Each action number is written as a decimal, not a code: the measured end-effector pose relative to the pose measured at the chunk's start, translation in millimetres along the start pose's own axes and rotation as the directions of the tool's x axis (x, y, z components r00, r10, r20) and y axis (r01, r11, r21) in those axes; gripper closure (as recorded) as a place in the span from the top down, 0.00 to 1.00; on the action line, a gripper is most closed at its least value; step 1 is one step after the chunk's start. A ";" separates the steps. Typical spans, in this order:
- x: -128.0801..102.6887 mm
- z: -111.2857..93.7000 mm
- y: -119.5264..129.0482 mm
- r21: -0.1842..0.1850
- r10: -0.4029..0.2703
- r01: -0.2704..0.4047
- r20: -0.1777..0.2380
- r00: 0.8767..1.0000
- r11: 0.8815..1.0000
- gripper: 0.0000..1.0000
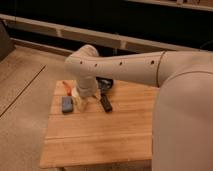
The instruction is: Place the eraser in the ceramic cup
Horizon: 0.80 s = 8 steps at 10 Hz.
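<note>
When scanning from the left, first up is a blue-grey block (67,104) parked just left of the claw (81,103) on the wooden table (100,140). Not the target, so skipping it. Next, the claw itself, hanging low off the wrist over the table's back-left part, partly open and pinching nothing visible. Can't pick out the ceramic cup for sure. Could be that pale cream bit right under the claw, could just be part of the claw. Moving right, got the eraser (106,103) lying flat on the wood just right of the claw, near but not touching. Long axis slanted, far end leaning toward the claw, near end pointing away. Behind it, a dark bowl (105,84), also right of the claw. Probably needs a short shift right plus a wrist turn to pinch across the narrow side. Only one arm, so no choosing.
</note>
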 end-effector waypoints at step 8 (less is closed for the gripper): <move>9.7 42.9 -84.0 -0.014 0.383 -0.383 0.047 0.923 0.924 0.65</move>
